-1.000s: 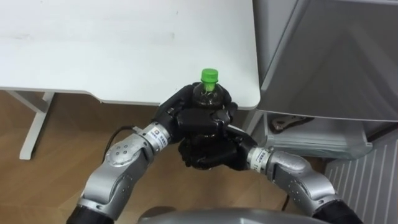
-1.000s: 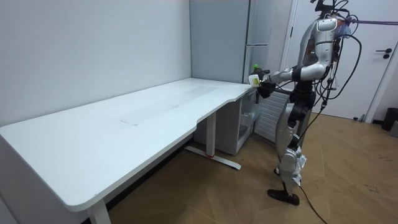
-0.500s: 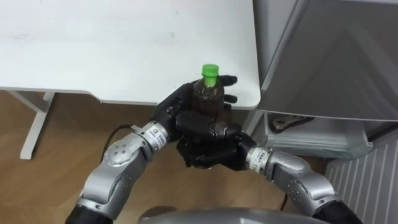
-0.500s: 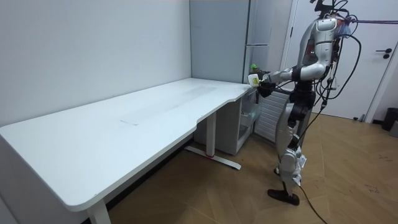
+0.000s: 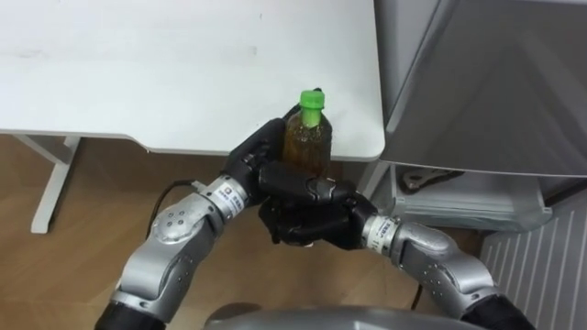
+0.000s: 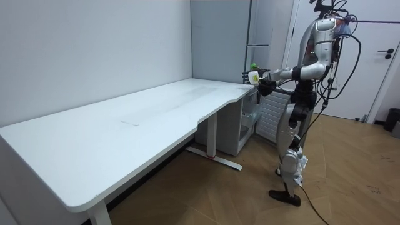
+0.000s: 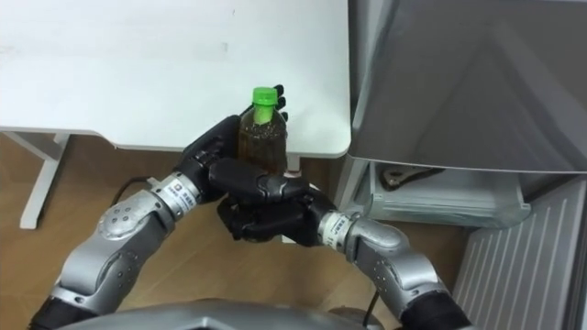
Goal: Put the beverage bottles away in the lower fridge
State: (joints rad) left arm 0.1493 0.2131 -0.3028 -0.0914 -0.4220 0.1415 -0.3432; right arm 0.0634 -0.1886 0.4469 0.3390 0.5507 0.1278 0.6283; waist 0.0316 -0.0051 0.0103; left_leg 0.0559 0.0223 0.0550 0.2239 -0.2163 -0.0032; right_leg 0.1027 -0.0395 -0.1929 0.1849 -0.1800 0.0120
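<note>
Left eye view: a green-capped bottle (image 5: 308, 139) is held upright over the near corner of the table (image 5: 183, 73), just beside the grey fridge (image 5: 486, 92). The fingers of the left hand (image 5: 249, 161) are spread open behind it. The right hand (image 5: 307, 209) clasps its lower part from the front.
Room view: the robot stands at the table's end by the fridge, both arms stretched forward with the bottle.
Right eye view: same right-handed clasp.

Bare office-like room: long white desk (image 6: 125, 125), tall grey fridge (image 6: 219, 44), wood floor (image 6: 350, 181), white walls (image 6: 94, 50).
</note>
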